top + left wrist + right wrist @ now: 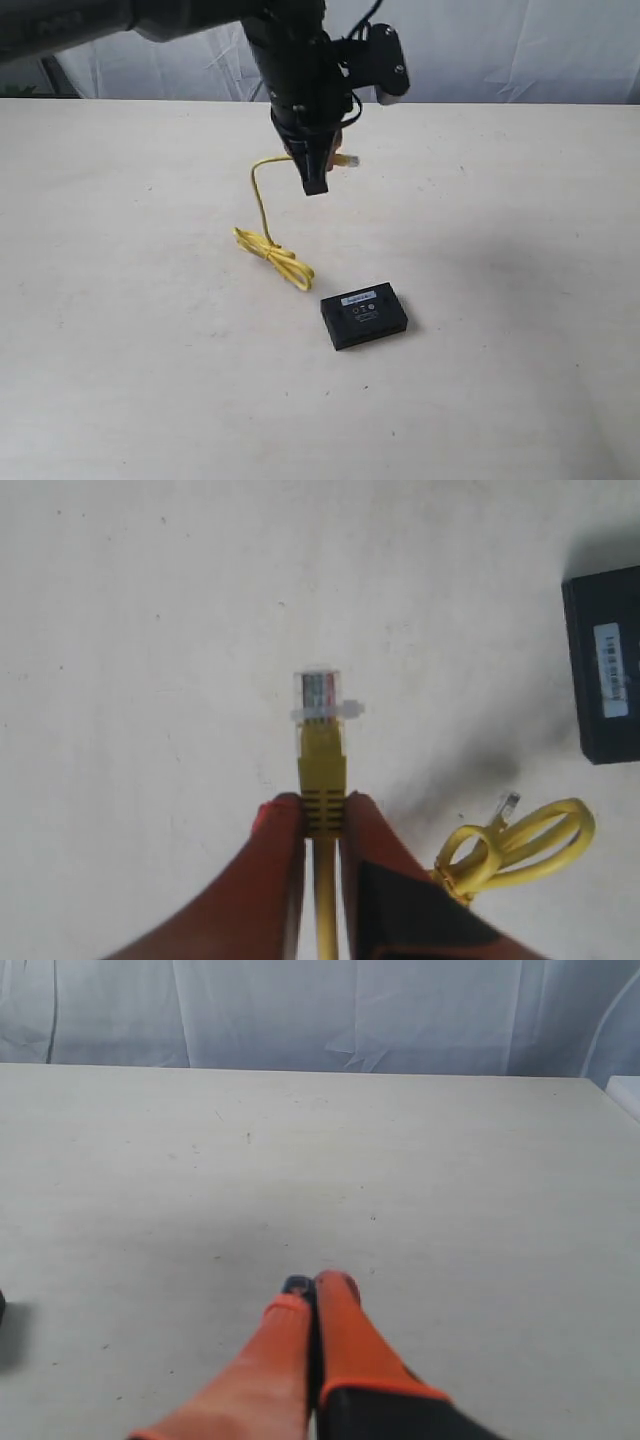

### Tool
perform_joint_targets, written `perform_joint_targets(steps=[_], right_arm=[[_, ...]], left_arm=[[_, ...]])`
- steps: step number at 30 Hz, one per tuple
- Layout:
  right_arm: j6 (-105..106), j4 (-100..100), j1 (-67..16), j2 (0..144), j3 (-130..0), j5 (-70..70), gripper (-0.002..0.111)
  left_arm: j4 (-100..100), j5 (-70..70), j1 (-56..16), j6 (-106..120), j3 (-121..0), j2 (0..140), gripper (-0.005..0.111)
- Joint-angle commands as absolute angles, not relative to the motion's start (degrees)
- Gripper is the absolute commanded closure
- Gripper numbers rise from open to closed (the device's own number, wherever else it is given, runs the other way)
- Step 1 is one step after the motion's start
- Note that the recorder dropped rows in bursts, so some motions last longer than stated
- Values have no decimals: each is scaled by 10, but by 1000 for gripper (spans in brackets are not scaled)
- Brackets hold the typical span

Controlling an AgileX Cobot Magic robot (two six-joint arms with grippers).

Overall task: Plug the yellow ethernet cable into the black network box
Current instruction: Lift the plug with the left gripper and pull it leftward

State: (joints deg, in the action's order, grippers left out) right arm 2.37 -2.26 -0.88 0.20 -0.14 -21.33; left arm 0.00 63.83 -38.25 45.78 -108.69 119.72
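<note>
Left hand (322,815) pinching yellow ethernet cable (322,765), black network box (364,317) apart

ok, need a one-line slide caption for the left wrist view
Left hand grips the yellow ethernet cable just behind its clear plug, with the black network box off to one side on the table.

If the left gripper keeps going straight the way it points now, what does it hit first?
Probably bare table. The left gripper, shut on the yellow ethernet cable, aims its plug at open tabletop; the black network box lies off to the side. Depth is uncertain.
</note>
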Motion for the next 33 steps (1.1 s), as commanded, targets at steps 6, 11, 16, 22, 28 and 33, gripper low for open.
perform_joint_targets(steps=[6,11,16,22,28,33], right_arm=[[24,-22,-12,0,0,-206,109],[24,-22,-12,0,0,-206,109],[24,-22,-12,0,0,-206,109],[24,-22,-12,0,0,-206,109],[24,-22,-12,0,0,-207,109],[24,-20,-12,0,0,-188,109]], left_arm=[[-44,592,-320,451,-938,1090,107],[-72,532,-292,450,-850,1033,107],[-84,496,-274,450,-759,981,107],[-92,417,-273,449,-638,925,107],[-103,399,-273,449,-589,906,107],[-118,432,-273,449,-589,906,107]])
